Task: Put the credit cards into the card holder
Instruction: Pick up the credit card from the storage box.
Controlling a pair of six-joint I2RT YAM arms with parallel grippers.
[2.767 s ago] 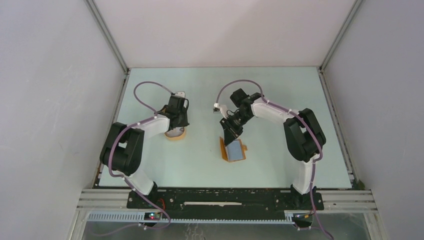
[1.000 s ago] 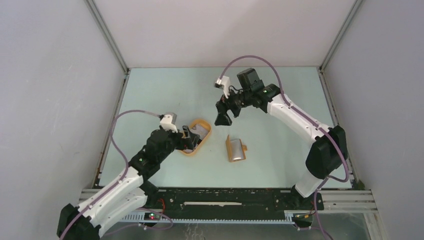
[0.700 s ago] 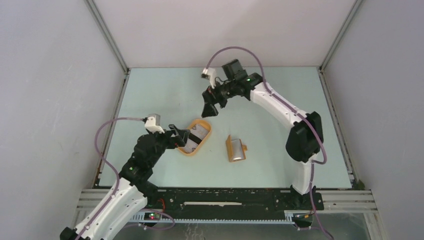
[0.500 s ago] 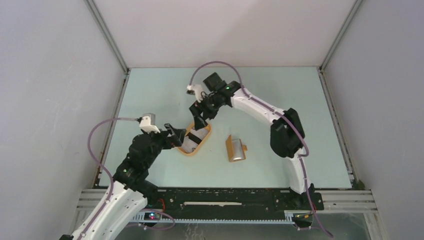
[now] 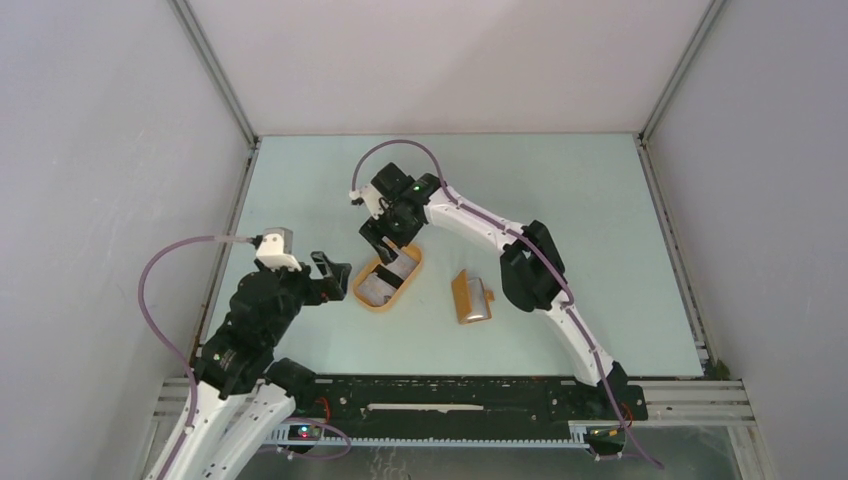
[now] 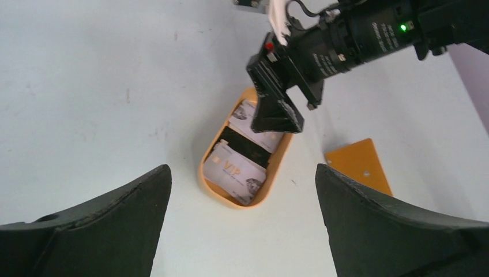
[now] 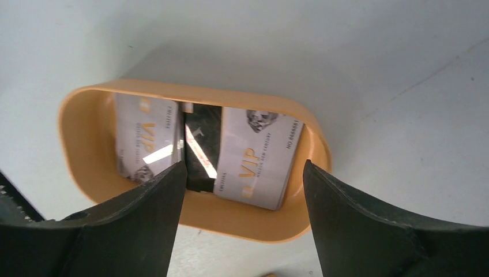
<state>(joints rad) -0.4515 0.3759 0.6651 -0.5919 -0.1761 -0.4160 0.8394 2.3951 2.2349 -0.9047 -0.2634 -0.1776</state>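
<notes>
The right arm (image 5: 470,215) reaches across the pale surface (image 5: 560,200) to the oval orange tray (image 5: 375,308), and the right jaws hang over the tray's far end, spread wide with nothing between them. In the right wrist view the two dark fingers stand either side of the picture and the tray (image 7: 69,133) lies open below. Inside the tray two pale credit cards (image 7: 259,156) lie flat, one towards each end, each printed with "VIP". A dark card (image 7: 202,144) lies between them, and which of the three lies on top where they meet cannot be told. Neither set of jaws touches a card. The left arm (image 5: 265,300) is drawn in on the tray's left side. The left jaws are held above the surface just beside the tray and apart from it, also spread wide and holding nothing. From the left wrist view the right jaws cover part of the far card, while the near card (image 6: 233,172) shows whole. The card holder (image 5: 472,297) lies on the surface to the right of the tray, near it but not touching, showing an orange face and a grey strip from above, with no jaws on it
</notes>
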